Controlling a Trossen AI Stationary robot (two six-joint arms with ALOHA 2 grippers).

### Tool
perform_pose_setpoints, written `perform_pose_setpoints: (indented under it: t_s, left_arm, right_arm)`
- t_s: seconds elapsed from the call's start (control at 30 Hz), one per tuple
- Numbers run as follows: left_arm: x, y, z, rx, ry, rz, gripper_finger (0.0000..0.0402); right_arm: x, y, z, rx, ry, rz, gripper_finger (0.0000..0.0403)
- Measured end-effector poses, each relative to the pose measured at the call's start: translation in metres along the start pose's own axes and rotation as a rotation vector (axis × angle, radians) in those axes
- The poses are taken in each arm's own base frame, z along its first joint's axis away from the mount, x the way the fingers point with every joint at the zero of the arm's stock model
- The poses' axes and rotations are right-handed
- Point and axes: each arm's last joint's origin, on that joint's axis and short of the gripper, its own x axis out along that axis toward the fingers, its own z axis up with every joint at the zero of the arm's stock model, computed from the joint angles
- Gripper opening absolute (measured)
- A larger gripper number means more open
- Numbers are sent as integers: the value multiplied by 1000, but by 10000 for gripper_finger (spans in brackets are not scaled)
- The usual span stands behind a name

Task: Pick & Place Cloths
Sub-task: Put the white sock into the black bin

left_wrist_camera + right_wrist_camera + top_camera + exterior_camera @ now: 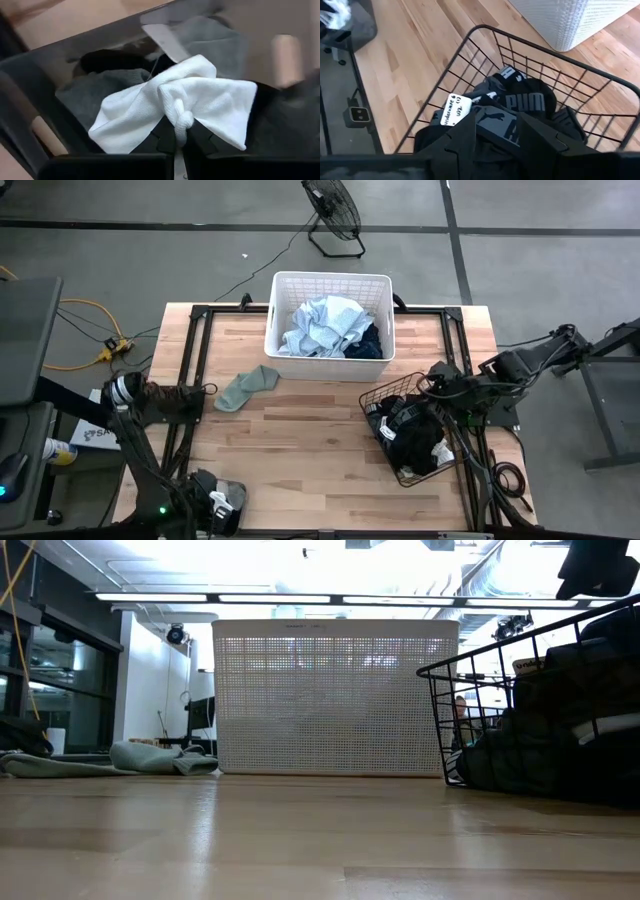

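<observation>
Several cloths (325,328) are already piled in the white basket (283,288). A white cloth (190,107) is pinched in the closed left gripper (225,502) at the bench's front-left corner. Black garments (520,120) in the wire basket (375,395) lie below the part-closed right gripper (425,430). A green cloth (245,388) is left on the bench.

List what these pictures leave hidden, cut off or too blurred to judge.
- High view: the left gripper sits at the table's near edge, partly cut off; the white-grey cloth it holds shows only as a speck.
- Low view: the white laundry basket hides its own contents; the wire basket is cut by the right edge.
- Right wrist view: black clothes cover the wire basket's floor.
- Left wrist view: background blurred.
</observation>
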Motion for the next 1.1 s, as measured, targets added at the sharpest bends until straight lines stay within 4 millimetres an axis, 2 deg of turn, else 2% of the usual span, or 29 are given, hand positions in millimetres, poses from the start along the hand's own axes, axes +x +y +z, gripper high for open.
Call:
perform_pose_setpoints:
  t_s: [0.23, 0.5, 0.73, 0.87, 1.0, 1.1]
  left_arm:
    - [30, -1, -5, -17, -55, 99, 5]
    - [53, -18, -2, -33, -42, 99, 5]
    - [52, -22, 7, -50, -52, 107, 11]
    - [50, -22, 7, -22, -36, 126, 59]
    - [46, -25, 4, 5, -7, 128, 135]
    - [35, -28, 4, 48, 18, 100, 191]
  right_arm:
    - [0, 4, 2, 12, -21, 32, 134]
    - [0, 4, 2, 12, -21, 32, 134]
    - [0, 4, 2, 12, -11, 38, 134]
    - [0, 4, 1, 11, 15, 55, 134]
    - [0, 5, 1, 11, 26, 61, 134]
    - [0, 5, 1, 10, 25, 61, 134]
